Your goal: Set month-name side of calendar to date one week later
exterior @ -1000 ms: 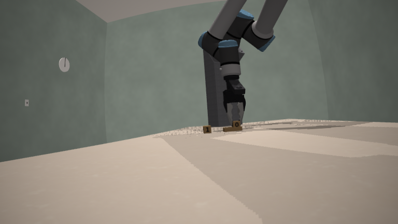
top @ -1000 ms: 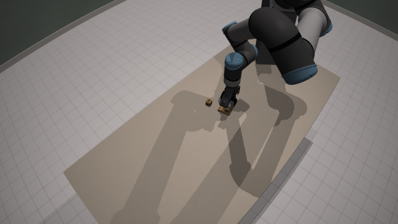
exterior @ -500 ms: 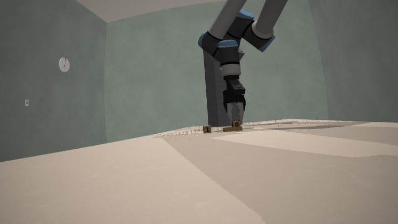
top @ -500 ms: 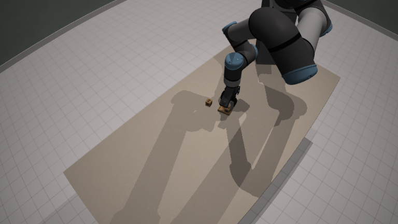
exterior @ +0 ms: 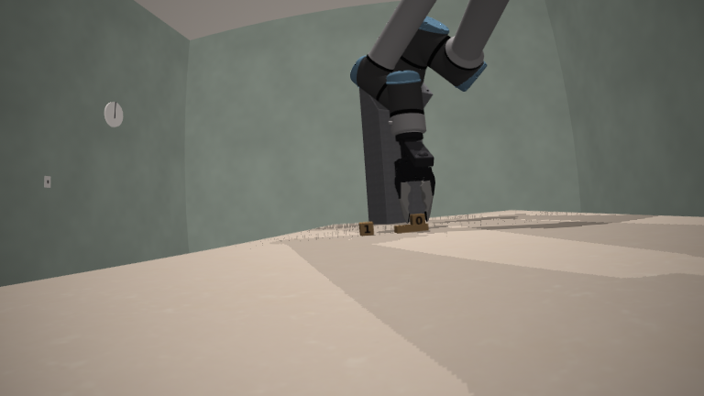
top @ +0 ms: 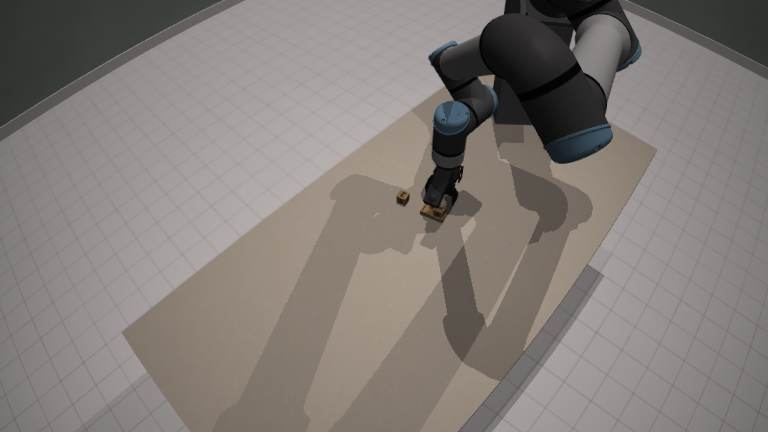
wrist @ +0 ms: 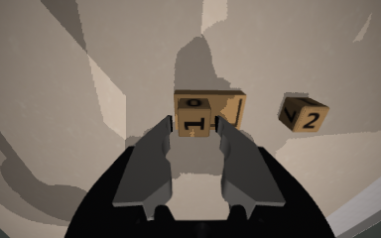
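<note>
1. Gripper point(wrist: 194, 124). 2 flat grey fingers, matte and wedge-shaped, on a black body. The jaws stand narrow, flanking cube 1 with a thin gap on each side and gripping nothing. The pose suits setting the cube down square, judging by the vertical wrist in the exterior view.

2. Cube 1 point(wrist: 194, 118). Tan, wood-like block with sharp edges and black digits. It sits in the left slot of the tray, seemingly flat. A 1 shows on top and a 0 point(exterior: 417, 220) on the side facing the exterior camera.

3. Tray point(wrist: 233, 106). Low rectangular holder, same tan finish. The right slot is vacant. No month name is legible at this size.

4. Cube 2 point(wrist: 304, 115). Matching block, loose on the mat, near the tray but apart from it. A 2 shows in the wrist view and a 1 point(exterior: 366, 228) in the exterior view. Probably the next item to turn and seat.

5. Mat point(top: 283, 302). Beige, smooth, crossed by arm shadows.

6. Pedestal point(exterior: 376, 163). Dark grey column carrying the arm.
</note>
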Motion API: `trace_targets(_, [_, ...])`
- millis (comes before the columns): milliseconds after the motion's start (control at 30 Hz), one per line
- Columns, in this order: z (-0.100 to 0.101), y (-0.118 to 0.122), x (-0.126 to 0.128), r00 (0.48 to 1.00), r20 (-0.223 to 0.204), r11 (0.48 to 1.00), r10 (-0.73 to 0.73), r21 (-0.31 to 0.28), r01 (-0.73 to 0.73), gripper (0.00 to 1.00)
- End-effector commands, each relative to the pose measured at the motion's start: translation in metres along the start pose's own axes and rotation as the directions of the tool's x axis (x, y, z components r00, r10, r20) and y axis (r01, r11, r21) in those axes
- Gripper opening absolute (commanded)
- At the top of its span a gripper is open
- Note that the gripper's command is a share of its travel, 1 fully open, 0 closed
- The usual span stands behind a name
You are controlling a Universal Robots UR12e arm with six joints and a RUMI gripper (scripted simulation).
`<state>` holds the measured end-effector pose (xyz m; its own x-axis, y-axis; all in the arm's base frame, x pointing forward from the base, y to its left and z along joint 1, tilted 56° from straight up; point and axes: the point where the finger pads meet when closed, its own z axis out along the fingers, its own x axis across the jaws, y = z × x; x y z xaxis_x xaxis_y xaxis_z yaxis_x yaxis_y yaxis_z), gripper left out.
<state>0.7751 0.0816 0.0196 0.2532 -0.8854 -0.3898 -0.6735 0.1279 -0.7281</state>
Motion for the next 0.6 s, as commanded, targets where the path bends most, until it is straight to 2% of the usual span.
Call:
trace_targets(0, [0.0,0.0,0.0,1.0,0.0,1.0,0.0,0.0,0.0,0.29])
trace_targets(300, [-0.004,0.0,0.0,1.0,0.0,1.0,0.0,0.0,0.0,0.29])
trace_targets(567, [-0.037,0.0,0.0,1.0,0.0,1.0,0.0,0.0,0.0,0.29])
